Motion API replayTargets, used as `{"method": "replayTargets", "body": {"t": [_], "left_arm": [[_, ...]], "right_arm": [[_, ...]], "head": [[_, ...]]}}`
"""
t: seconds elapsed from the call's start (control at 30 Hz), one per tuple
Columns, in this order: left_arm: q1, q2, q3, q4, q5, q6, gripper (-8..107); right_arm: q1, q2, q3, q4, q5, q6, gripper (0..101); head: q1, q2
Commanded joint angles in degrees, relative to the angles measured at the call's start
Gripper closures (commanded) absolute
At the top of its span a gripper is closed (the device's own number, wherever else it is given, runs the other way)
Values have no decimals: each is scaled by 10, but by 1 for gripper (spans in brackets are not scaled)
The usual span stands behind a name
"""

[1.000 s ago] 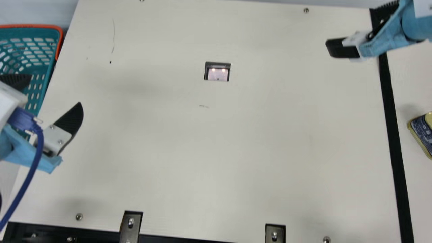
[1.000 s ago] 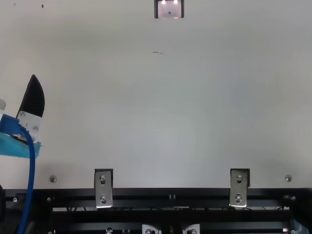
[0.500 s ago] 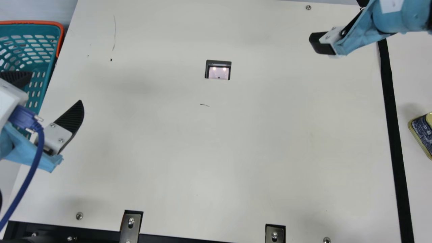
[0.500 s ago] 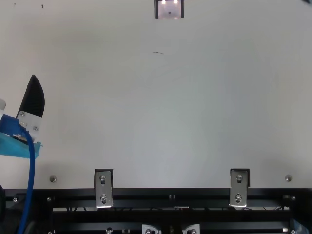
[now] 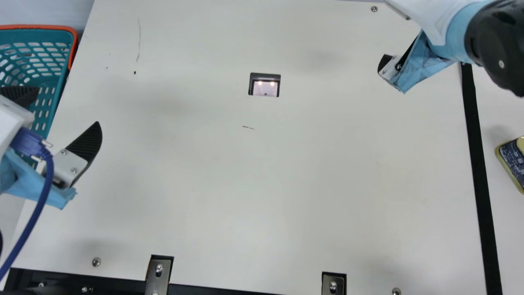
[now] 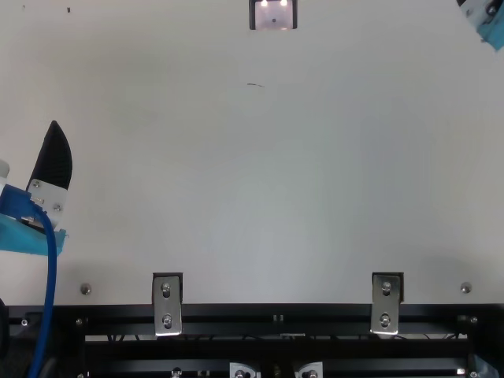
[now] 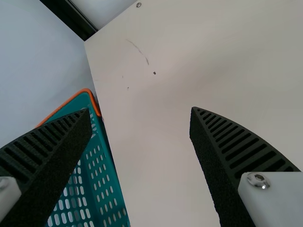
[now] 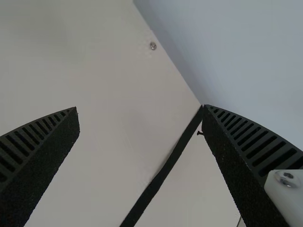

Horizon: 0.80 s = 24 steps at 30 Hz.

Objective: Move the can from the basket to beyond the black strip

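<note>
Can (image 5: pixel 511 160) looks yellow-rimmed w/ navy print, prob. metal; L/R jaws spread.

The main view looks steeply down from the neck, spanning the tabletop (image 5: pixel 286 184) from the basket (image 5: pixel 41 27) to the black strip (image 5: pixel 477 164). The top view also looks steeply down but frames a smaller middle stretch; the two share the recessed fitting (image 5: pixel 265 88) and metal brackets (image 5: pixel 159 274). The left wrist view looks from close above the basket towards a far corner; the right wrist view, turned askew, faces the strip's far end, both areas overlapping the main view.
</note>
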Motion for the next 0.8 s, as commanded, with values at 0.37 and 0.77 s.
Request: {"method": "replayTargets", "body": {"t": [0.37,0.77], "left_arm": [[0,0,0,0,0,0,9],[0,0,0,0,0,0,9]], "right_arm": [[3,-2,-5,-12,-15,48,0],[-33,-67,64,-191,-126,400,0]], "head": [[-5,3],[-5,3]]}}
